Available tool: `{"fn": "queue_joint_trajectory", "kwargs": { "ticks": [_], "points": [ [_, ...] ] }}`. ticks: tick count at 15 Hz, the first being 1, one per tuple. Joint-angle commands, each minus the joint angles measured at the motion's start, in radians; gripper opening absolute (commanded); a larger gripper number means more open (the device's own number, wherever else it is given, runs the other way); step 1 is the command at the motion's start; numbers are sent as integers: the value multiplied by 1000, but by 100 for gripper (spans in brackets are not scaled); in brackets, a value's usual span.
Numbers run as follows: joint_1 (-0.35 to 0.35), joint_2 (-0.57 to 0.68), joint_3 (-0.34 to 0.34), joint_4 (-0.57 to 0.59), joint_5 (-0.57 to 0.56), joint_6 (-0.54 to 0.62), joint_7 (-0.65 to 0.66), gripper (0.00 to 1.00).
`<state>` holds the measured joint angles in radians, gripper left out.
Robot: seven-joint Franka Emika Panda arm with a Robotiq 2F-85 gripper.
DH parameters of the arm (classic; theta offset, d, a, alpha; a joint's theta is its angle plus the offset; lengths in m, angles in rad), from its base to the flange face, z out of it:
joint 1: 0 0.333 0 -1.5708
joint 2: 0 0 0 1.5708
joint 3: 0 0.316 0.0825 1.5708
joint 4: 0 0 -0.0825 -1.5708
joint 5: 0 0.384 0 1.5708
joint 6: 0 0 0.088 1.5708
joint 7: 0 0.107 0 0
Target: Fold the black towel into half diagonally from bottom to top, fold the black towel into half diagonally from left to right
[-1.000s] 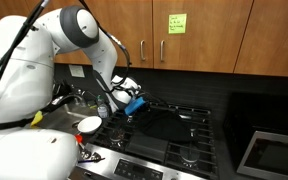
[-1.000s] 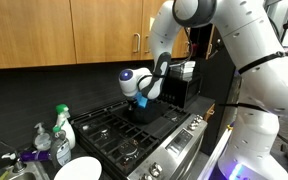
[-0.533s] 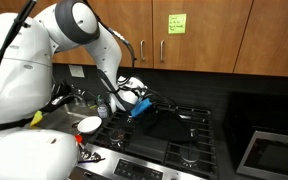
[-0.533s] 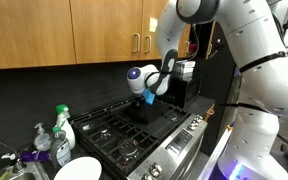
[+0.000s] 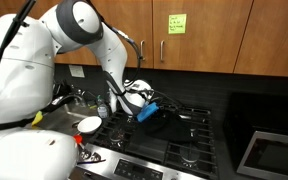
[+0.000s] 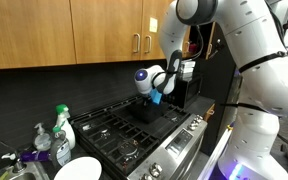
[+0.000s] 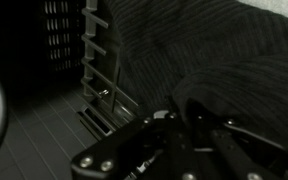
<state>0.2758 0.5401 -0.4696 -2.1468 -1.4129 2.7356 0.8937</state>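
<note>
In an exterior view the gripper (image 5: 147, 110) hangs low over the stove (image 5: 189, 142), lifting a corner of the black towel (image 5: 170, 122), probably to carry the fold across. In an exterior view the towel (image 6: 147, 112) is barely distinguishable from the dark grates. Only the wrist view shows the fingers pinching bunched fabric (image 7: 219, 55).

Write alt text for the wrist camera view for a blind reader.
A dark close-up: the gripper, entering from the bottom, appears to pinch a raised fold of the black towel, which fills the upper right. A stove grate shows at left.
</note>
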Motion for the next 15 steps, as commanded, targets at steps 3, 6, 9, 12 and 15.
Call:
{"fn": "queue_joint_trajectory", "kwargs": {
  "ticks": [3, 6, 9, 12, 15],
  "points": [
    [-43, 74, -58, 48, -89, 7, 97, 2],
    [-61, 98, -75, 72, -123, -5, 144, 2],
    [-72, 114, -82, 91, -137, -16, 169, 2],
    [-68, 162, -84, 125, -119, -82, 164, 2],
    [-178, 166, 57, 161, -174, -264, 182, 2]
  ]
}}
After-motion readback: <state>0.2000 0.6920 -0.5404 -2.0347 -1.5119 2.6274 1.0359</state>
